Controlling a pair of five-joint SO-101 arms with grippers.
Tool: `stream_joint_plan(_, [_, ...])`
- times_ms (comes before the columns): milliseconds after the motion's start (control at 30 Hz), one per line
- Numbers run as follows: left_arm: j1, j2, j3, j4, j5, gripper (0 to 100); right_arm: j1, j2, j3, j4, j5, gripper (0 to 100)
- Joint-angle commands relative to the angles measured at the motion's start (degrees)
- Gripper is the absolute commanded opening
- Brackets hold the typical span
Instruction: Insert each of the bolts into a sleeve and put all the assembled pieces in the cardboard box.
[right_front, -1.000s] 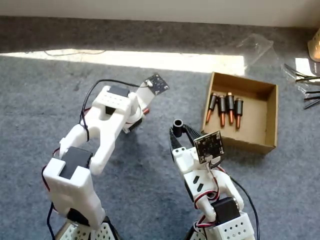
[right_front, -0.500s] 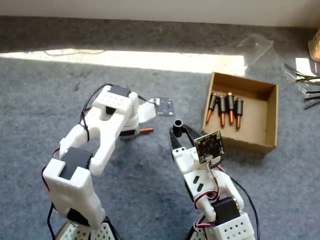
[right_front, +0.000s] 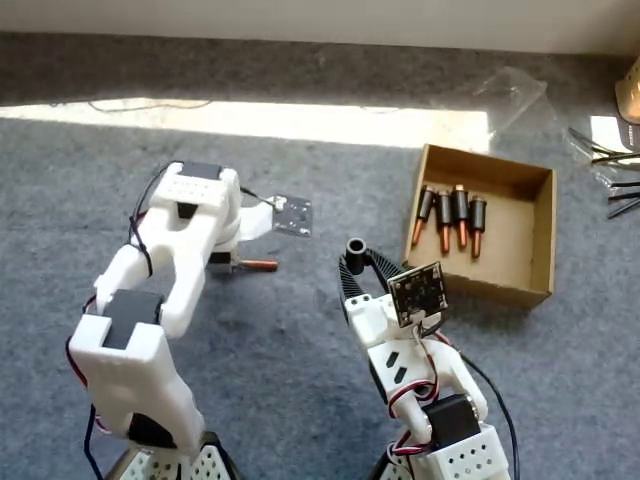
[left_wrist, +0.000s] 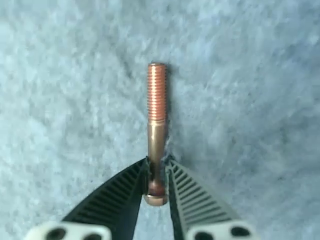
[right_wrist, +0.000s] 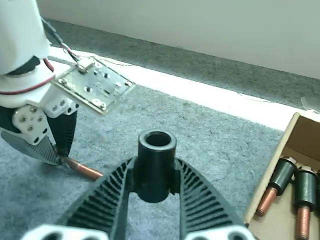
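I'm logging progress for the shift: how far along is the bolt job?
Done: four assembled pieces lie in the cardboard box. In hand: the left gripper holds a bolt, the right gripper holds a sleeve, not yet joined. Left: insert this bolt and box the piece.

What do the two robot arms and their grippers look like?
The left arm and right arm are blocky white plastic shells with black motor blocks at the joints. The left gripper and right gripper have black ribbed wedge-shaped fingers on white bases. A small square circuit board sits at each wrist; thin black, red and white cables loop along the links.
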Motion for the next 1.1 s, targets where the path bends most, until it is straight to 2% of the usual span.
stream_joint_plan(0, [-2.24,-0.66,-2.51,0.53,-11.60,2,0.84,-0.22,7.60,0.13,-0.18,0.4])
stream_joint_plan(233, [-1.98,-0.22,-2.24,0.53,-11.69,2,0.84,-0.22,7.60,0.13,-0.18,0.4])
stream_joint_plan(567, [-2.15,8.04,-4.35,0.97,-11.60,2,0.84,-0.22,7.60,0.13,-0.09,0.4])
stream_joint_plan(767, [-2.15,8.57,-11.91,10.55,-11.43,11,0.92,-0.22,7.60,0.13,0.00,0.4])
stream_joint_plan(933, [-2.15,8.57,-14.37,14.42,-11.43,11,0.84,-0.22,7.60,0.13,6.59,0.4])
stream_joint_plan(1067, [-2.15,8.57,-16.22,15.91,-11.43,11,0.84,-0.22,7.69,0.13,7.47,0.4])
